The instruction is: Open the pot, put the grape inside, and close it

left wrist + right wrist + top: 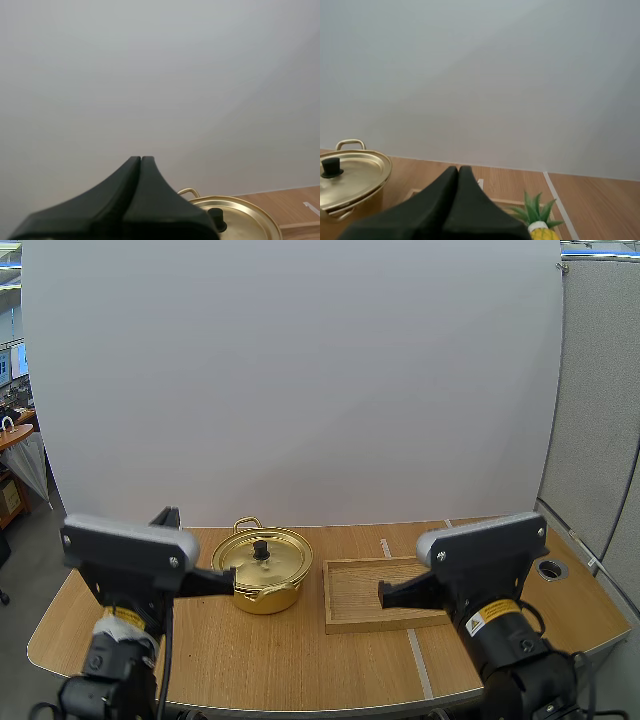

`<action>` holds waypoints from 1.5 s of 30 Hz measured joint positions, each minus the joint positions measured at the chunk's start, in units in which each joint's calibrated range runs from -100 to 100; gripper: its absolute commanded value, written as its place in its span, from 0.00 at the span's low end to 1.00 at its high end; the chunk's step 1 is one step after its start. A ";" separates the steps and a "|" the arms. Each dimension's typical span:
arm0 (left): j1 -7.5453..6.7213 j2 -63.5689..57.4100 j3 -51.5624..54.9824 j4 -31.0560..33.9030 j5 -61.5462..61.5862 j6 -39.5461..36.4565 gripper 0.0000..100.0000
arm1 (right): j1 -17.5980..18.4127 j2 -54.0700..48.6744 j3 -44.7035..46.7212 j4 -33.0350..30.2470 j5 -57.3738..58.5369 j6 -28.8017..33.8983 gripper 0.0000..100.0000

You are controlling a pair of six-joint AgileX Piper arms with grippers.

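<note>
Currently the left end effector (141, 159) and right end effector (458, 169) are clenched empty. The golden pot (264, 596) is lidded.

Just ahead and right of left fingers (125, 195): pot (265, 596) on table (250, 660), lid (272, 555) on top. Tray (358, 590) just right of pot, ahead of right fingers (445, 200). Pineapple (538, 226) ahead-right of those, pot off to their left

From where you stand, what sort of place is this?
Probably a lab test bench: two robot arms over a wooden table holding a lidded pot and a tray, with a white screen behind.
</note>
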 measured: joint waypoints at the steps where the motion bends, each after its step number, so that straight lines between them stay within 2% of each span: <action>1: 0.00 -0.29 0.16 0.00 0.98 -0.65 0.00 | 0.00 0.00 0.18 0.02 -0.36 0.00 0.00; 8: 0.97 -1.15 0.30 0.00 13.48 -3.05 0.00 | -0.07 0.00 0.48 -0.06 1.47 0.00 0.00; 12: 1.52 -1.28 0.41 0.00 22.35 -3.74 0.00 | -0.22 0.00 0.59 -0.06 8.82 0.00 0.00; 19: 1.65 -1.28 0.53 0.14 32.51 -6.06 0.00 | -0.56 0.00 0.59 -0.06 18.39 0.00 0.00; 26: 1.65 -1.28 0.53 0.96 36.10 -6.35 0.00 | -1.31 0.00 0.59 -0.06 26.30 0.00 0.00; 45: 1.65 -1.28 0.53 1.04 36.44 -6.35 0.00 | -1.54 0.00 0.59 -0.10 26.83 0.00 0.00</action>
